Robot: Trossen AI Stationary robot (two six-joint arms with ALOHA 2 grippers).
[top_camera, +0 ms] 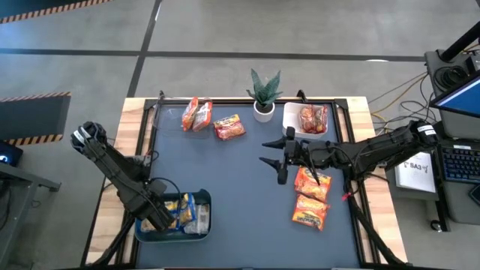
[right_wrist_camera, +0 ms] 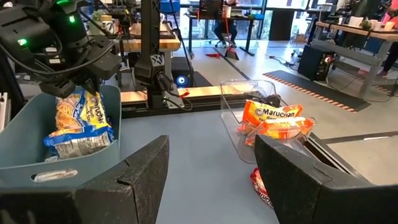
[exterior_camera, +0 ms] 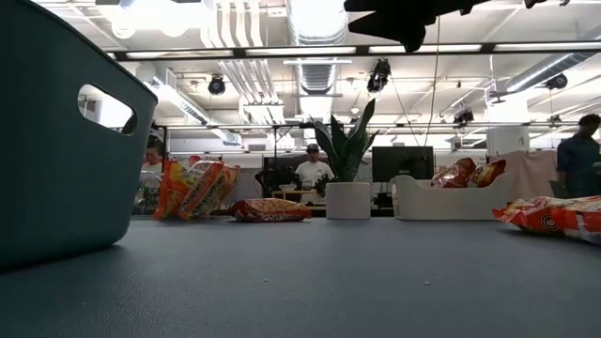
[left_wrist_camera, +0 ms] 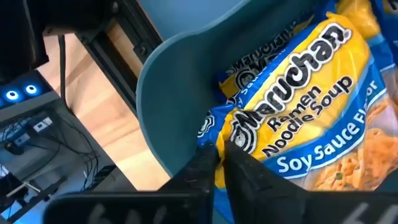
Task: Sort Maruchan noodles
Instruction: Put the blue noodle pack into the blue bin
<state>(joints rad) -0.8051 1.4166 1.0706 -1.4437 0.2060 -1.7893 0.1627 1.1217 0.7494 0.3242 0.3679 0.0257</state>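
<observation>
The dark bench [top_camera: 240, 187] sits on a grey floor [top_camera: 225, 30] in a ceiling-lit workshop; two people [exterior_camera: 311, 169] sit at desks beyond it. The left gripper [top_camera: 166, 212] hangs over the blue bin [top_camera: 174, 234], its fingers [left_wrist_camera: 239, 171] narrow, pinching a yellow-blue noodle packet [left_wrist_camera: 305, 124]. The right gripper [top_camera: 279, 159] hovers mid-bench with fingers [right_wrist_camera: 134, 180] wide, empty. Just beside them lie two orange packets [top_camera: 311, 196]; ahead stand a potted plant [top_camera: 264, 94], a white tray [top_camera: 294, 127] holding a packet, and three more packets [top_camera: 213, 120].
</observation>
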